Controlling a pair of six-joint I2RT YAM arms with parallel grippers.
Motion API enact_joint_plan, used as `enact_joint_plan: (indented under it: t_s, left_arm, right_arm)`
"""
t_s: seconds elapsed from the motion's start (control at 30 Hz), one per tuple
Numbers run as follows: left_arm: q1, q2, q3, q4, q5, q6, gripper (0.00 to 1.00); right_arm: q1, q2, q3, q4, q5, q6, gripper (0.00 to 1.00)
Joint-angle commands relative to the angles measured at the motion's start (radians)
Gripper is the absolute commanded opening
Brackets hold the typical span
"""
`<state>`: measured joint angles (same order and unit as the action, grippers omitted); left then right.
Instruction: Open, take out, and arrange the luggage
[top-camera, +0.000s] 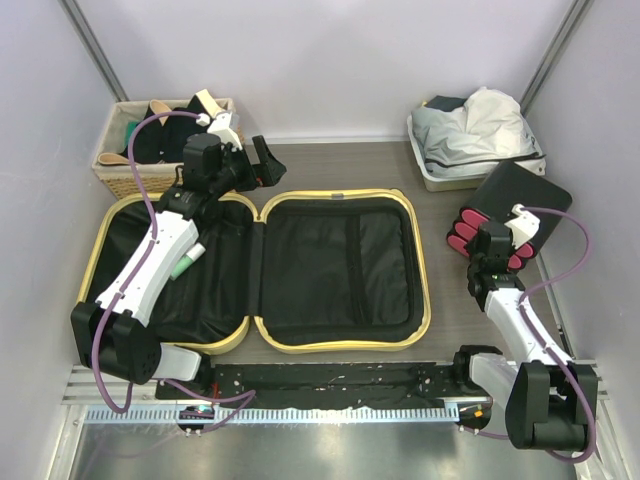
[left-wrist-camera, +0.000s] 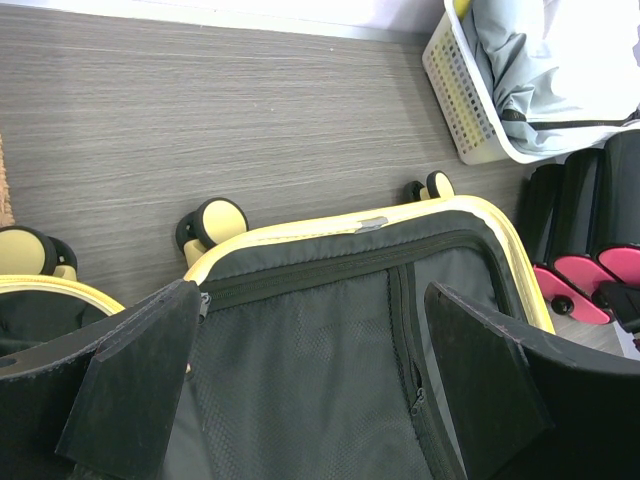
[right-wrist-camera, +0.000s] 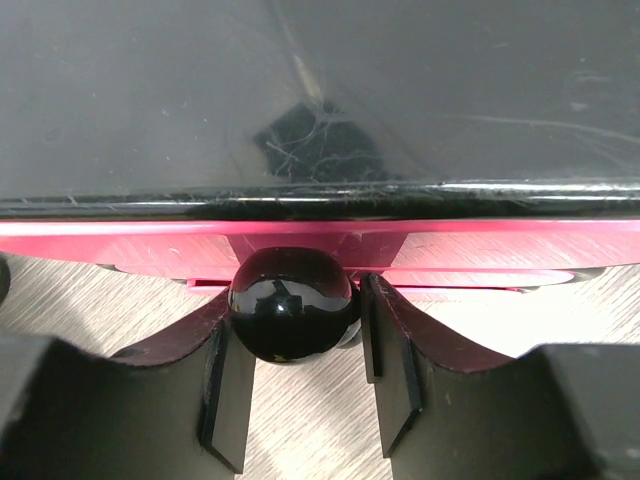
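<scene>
The pale-yellow luggage (top-camera: 340, 345) lies open flat on the table, both halves showing black lining. A small green and white tube (top-camera: 188, 262) lies in its left half. My left gripper (top-camera: 250, 165) hovers above the far end of the hinge, open and empty. In the left wrist view my left gripper (left-wrist-camera: 310, 390) frames the right half's mesh lining, with the yellow shell rim (left-wrist-camera: 330, 228) beyond it. My right gripper (top-camera: 490, 245) is at the black box (top-camera: 525, 195) with red cylinders. In the right wrist view my right gripper (right-wrist-camera: 295, 335) is closed around a black ball knob (right-wrist-camera: 290, 315).
A wicker basket (top-camera: 125, 170) of dark clothes stands at the back left. A white basket (top-camera: 440, 170) of pale fabric stands at the back right, also in the left wrist view (left-wrist-camera: 470, 110). The suitcase wheels (left-wrist-camera: 215, 222) point towards the back wall.
</scene>
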<state>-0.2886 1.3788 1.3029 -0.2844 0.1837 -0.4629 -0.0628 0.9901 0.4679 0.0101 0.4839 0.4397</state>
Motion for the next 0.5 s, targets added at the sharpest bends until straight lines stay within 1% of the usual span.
enact_joint_plan:
  t_s: [0.0, 0.1, 0.17, 0.47]
  left_arm:
    - [-0.004, -0.015, 0.002, 0.037, 0.002, 0.015, 1.00]
    - [-0.004, -0.015, 0.002, 0.036, 0.000, 0.015, 1.00]
    - [-0.004, -0.015, 0.001, 0.037, 0.002, 0.015, 1.00]
    - [-0.003, -0.012, -0.001, 0.040, 0.008, 0.007, 1.00]
  right_arm:
    - [-0.023, 0.061, 0.005, -0.004, 0.012, 0.044, 0.41]
    - [-0.025, 0.084, 0.006, -0.004, 0.015, 0.045, 0.41]
    - [-0.026, 0.093, 0.003, -0.035, 0.016, 0.054, 0.41]
    - [-0.026, 0.065, -0.012, -0.076, 0.042, 0.073, 0.43]
